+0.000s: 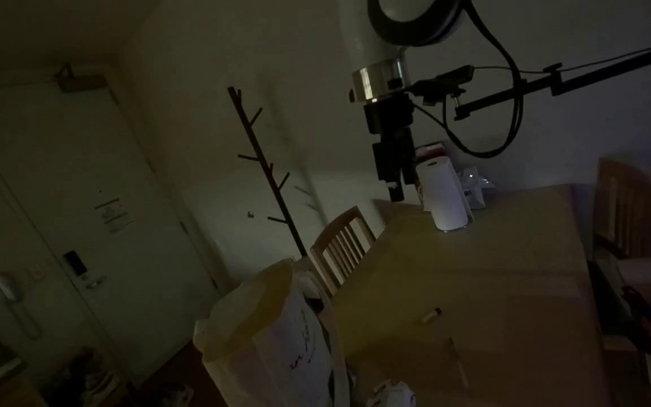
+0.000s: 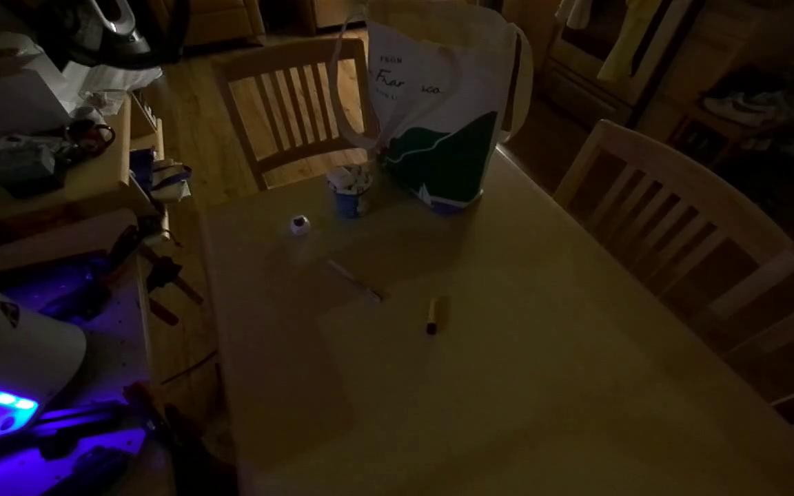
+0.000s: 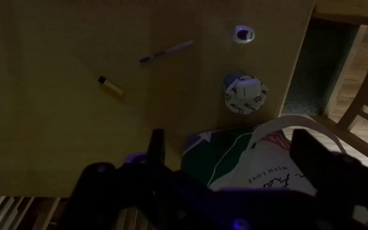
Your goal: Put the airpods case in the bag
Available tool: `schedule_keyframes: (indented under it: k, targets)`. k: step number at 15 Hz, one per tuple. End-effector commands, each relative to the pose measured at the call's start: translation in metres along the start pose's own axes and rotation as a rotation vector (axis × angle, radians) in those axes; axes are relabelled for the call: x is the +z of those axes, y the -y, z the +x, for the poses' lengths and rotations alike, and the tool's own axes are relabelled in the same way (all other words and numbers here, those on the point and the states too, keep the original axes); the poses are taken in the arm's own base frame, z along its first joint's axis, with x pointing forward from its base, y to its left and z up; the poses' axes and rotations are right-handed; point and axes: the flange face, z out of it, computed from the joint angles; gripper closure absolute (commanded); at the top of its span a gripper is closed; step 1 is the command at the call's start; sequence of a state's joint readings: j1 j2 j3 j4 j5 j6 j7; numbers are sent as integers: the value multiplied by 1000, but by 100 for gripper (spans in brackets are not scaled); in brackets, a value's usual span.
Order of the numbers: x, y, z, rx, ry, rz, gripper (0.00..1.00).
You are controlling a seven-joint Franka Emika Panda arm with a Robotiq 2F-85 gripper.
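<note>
The airpods case [image 3: 248,89] is a small white rounded box. It lies on the patterned lid of a blue cup [image 3: 232,78] in the wrist view; in the exterior views it blends into the cup's pale top. The bag [image 2: 445,103] is large and pale, with handles, script and a green print, and stands upright at the table's end beside the cup. Its open top shows in an exterior view [image 1: 280,345]. My gripper [image 3: 227,135] is open with nothing between its fingers. It hangs high over the table in an exterior view [image 1: 402,191], well apart from case and bag.
On the table [image 2: 542,358] lie a yellow marker [image 2: 432,317], a thin pen [image 2: 355,281] and a small white round item [image 2: 300,224]. A paper towel roll [image 1: 443,195] stands near the wall. Chairs [image 2: 686,213] flank the table. The room is dim.
</note>
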State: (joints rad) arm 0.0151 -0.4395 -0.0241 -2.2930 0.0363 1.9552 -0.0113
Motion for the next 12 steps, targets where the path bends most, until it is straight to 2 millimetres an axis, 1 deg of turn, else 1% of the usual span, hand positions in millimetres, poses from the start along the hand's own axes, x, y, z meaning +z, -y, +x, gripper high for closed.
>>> schedule_keyframes:
  k: [1, 3, 5, 7, 10, 12]
  targets:
    - [2, -6, 16, -64, -3, -2, 0]
    - [15, -17, 30, -126, -45, 21, 0]
    - [38, -32, 50, -151, -71, 46, 0]
    - [66, -45, 73, -199, -126, 69, 0]
    - [101, -47, 103, -273, -172, 168, 0]
    - [119, -39, 122, -323, -141, 267, 0]
